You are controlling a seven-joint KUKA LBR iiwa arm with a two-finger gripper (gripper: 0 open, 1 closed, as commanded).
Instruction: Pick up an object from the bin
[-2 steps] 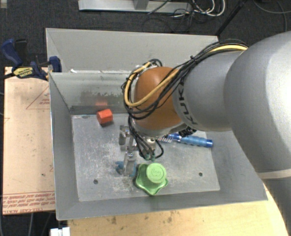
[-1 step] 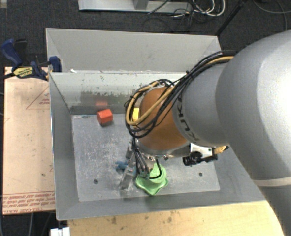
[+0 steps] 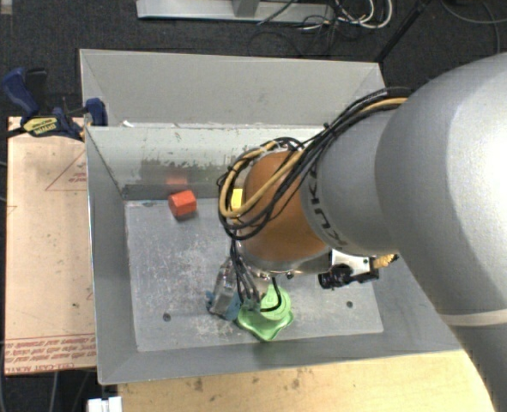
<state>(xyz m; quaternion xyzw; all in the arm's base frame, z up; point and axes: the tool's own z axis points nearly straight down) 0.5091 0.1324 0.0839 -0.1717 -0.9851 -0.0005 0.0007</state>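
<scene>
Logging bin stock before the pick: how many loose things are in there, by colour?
Orange small cube-shaped block: 1
Green crumpled soft piece: 1
Yellow block, partly hidden: 1
Total: 3 in sight; the arm covers part of the grey metal bin.

You have one grey metal bin (image 3: 107, 256) in front of you, and you can count three loose things in it for certain. One is a small orange-red block (image 3: 183, 204), lying alone near the back left of the floor. One is a soft-looking bright green lump (image 3: 268, 323), at the front edge of the floor. One is a yellow block, partly hidden by the arm's cables. You may count a fourth: one small blue-grey piece (image 3: 223, 305) just left of the green lump, though you cannot tell whether it is a loose thing or a part of the robot. One arm (image 3: 442, 187) reaches in over them.
</scene>
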